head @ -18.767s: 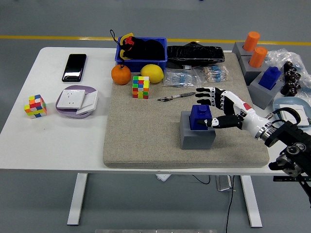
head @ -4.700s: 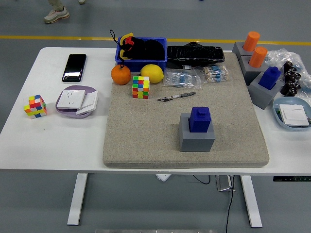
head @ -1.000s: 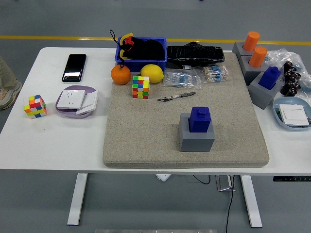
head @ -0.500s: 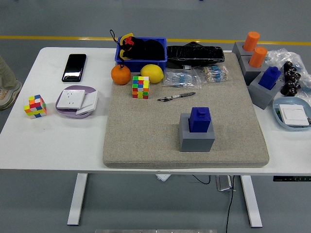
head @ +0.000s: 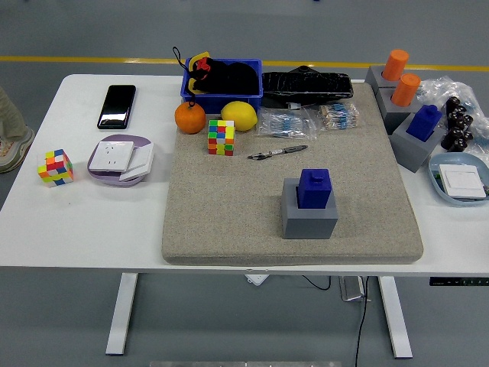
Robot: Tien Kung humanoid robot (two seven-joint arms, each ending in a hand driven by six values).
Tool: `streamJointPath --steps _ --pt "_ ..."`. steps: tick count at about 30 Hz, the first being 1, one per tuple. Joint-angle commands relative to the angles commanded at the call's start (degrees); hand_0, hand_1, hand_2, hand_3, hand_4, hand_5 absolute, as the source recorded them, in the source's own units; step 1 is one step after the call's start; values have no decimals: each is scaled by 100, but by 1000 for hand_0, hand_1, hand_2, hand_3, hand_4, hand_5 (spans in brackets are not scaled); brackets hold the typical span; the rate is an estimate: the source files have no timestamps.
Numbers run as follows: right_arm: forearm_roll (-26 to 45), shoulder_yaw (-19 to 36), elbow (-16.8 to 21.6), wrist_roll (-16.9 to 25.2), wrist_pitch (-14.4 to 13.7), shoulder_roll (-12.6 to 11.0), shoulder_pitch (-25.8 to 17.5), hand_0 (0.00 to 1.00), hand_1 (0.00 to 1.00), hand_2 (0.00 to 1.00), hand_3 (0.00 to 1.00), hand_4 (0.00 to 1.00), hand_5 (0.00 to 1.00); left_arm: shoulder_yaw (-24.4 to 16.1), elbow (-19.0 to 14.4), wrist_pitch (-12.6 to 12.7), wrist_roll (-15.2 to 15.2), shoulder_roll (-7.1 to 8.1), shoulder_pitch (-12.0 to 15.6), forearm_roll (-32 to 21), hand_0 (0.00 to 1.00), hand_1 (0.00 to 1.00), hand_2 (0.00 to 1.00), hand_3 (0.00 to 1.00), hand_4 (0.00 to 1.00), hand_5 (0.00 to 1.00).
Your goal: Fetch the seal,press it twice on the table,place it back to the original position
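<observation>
A blue seal point(head: 314, 188) stands upright in its grey block holder point(head: 309, 213) on the beige felt mat point(head: 229, 206), right of the mat's middle. Neither robot hand is in the picture. Nothing touches the seal.
Another blue seal point(head: 424, 122) and two orange seals point(head: 396, 64) stand in grey holders at the right. A pen point(head: 277, 152), colour cube point(head: 221, 138), orange point(head: 190, 118), lemon point(head: 239, 115) and blue bin point(head: 222, 79) lie at the back. A phone point(head: 117, 105), socket point(head: 121, 159) and second cube point(head: 56, 167) lie left. A person's shoe point(head: 9, 144) shows at the left edge.
Long ago the right hand was at the blue seal on its holder; it has since left the picture. Over the last second nothing on the table has moved.
</observation>
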Motion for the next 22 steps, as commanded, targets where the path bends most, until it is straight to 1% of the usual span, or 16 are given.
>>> streamJointPath --steps 22 --pt "-11 108 1 -10 7 4 -66 924 888 870 838 998 797 -125 4 -4 -7 -12 39 31 795 747 737 777 806 473"
